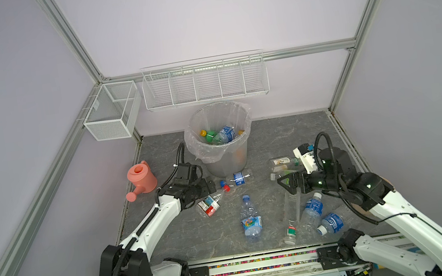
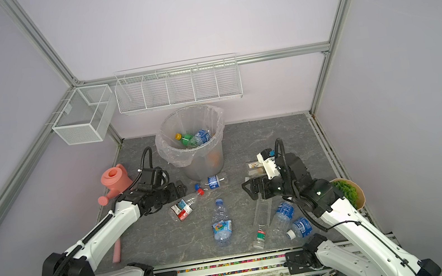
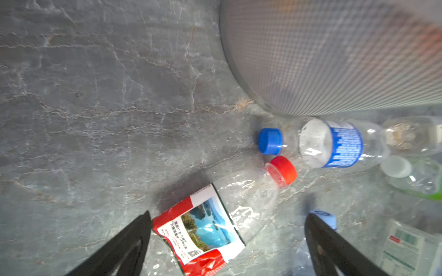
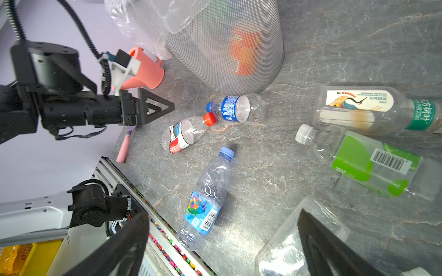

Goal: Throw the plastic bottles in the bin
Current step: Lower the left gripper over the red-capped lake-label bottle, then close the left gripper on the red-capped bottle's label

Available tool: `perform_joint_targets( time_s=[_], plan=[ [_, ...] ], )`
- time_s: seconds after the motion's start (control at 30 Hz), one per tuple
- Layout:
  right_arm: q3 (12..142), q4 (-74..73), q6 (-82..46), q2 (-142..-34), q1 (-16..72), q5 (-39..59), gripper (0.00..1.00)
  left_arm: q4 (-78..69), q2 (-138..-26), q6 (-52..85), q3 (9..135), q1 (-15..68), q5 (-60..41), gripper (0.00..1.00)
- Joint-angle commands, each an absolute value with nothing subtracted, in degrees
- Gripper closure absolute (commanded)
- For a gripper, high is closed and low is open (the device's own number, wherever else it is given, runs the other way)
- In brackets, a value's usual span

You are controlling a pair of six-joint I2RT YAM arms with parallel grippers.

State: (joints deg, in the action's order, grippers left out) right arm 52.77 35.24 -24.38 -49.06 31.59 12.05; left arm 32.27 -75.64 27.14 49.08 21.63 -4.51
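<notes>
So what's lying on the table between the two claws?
The blue-labelled bottle and the red-capped bottle's neck, both close to the left gripper; then mostly bare table up to the right gripper. Both top views show it.

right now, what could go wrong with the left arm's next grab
The open left gripper is still above the crushed red-capped bottle; its crumpled wall may slip out on closing. Its cap lies right by the blue-capped bottle at the foot of the bin, so a grab could knock that one away.
</notes>
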Motion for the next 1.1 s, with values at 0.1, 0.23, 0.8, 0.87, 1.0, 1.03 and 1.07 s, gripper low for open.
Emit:
perform_joint_targets(
  time_s=[0.1, 0.23, 0.8, 0.87, 1.0, 1.03, 1.07],
  plan=[
    [51.0, 35.0, -22.8, -47.9, 31.8, 12.7, 0.00, 37.2, -79.4, 21.8, 51.4, 21.5, -4.7, 0.01],
    [51.0, 33.8, -23.1, -48.8, 31.8, 13.4, 0.01, 35.0, -80.1, 21.9, 48.9, 21.5, -7.5, 0.01],
    [50.7, 34.2, -23.0, -47.2, 31.8, 12.5, 0.01, 34.3, -80.4, 25.1, 44.3, 24.9, -6.7, 0.01],
    [50.7, 34.1, -23.0, -47.3, 31.8, 12.4, 0.00, 34.3, -79.2, 25.8, 43.5, 25.6, -6.8, 0.01],
    [51.5, 34.1, -22.9, -48.6, 31.8, 13.2, 0.01, 33.3, -75.6, 28.5, 41.2, 27.2, -6.9, 0.01],
    [51.5, 33.9, -22.9, -48.7, 31.8, 13.2, 0.01, 33.1, -74.7, 28.8, 40.8, 27.4, -7.1, 0.01],
    [51.4, 33.7, -23.0, -48.8, 31.8, 13.1, 0.00, 33.1, -73.9, 29.3, 40.5, 27.7, -7.2, 0.01]
  ],
)
